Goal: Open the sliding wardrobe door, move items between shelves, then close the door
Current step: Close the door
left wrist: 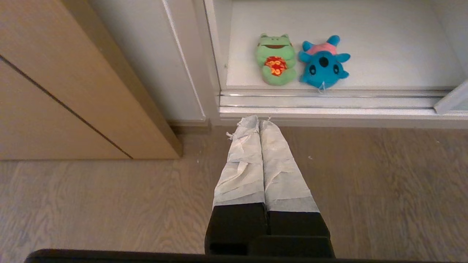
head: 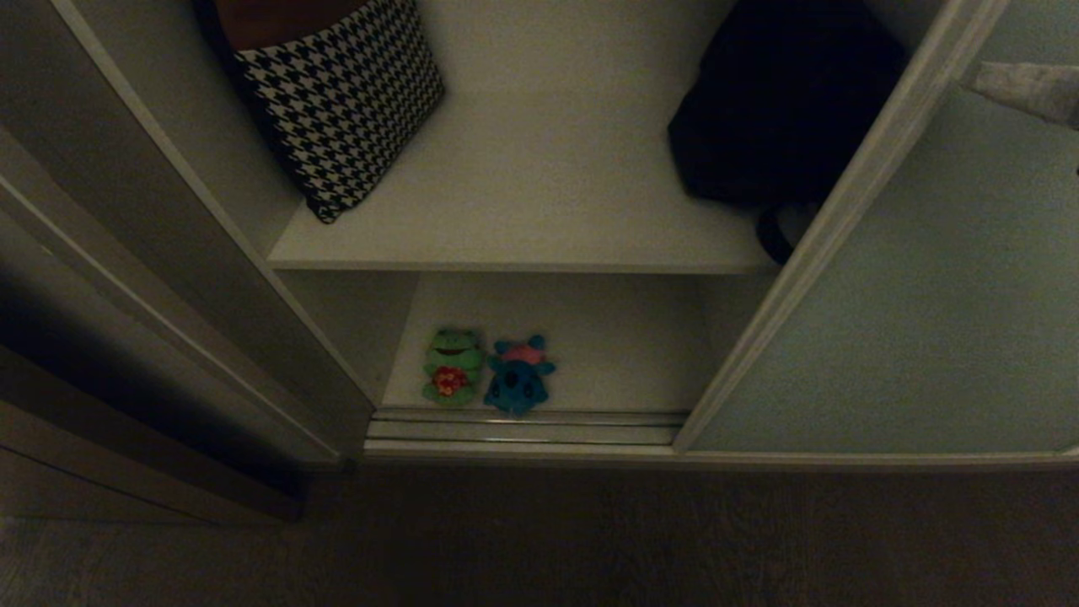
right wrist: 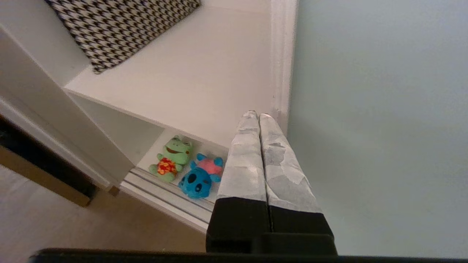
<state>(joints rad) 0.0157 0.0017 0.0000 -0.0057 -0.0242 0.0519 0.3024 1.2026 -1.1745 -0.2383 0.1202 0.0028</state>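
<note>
The sliding wardrobe door (head: 927, 295), a pale grey-green panel with a light frame, stands slid to the right, leaving the wardrobe open. A green frog plush (head: 453, 367) and a blue plush with a pink back (head: 518, 375) lie side by side at the front of the lower white shelf (head: 624, 354). The upper shelf (head: 548, 169) is bare in its middle. My right gripper (right wrist: 257, 115) is shut and empty, held in front of the door panel with its tips close to the door's frame edge. My left gripper (left wrist: 259, 120) is shut and empty, held back from the wardrobe.
A houndstooth cushion (head: 346, 93) leans at the upper shelf's left and a black bag (head: 775, 101) sits at its right. Silvery rails (head: 523, 426) run along the wardrobe's foot. A brown wooden panel (left wrist: 73, 91) stands to the left, above the wood floor (head: 539, 539).
</note>
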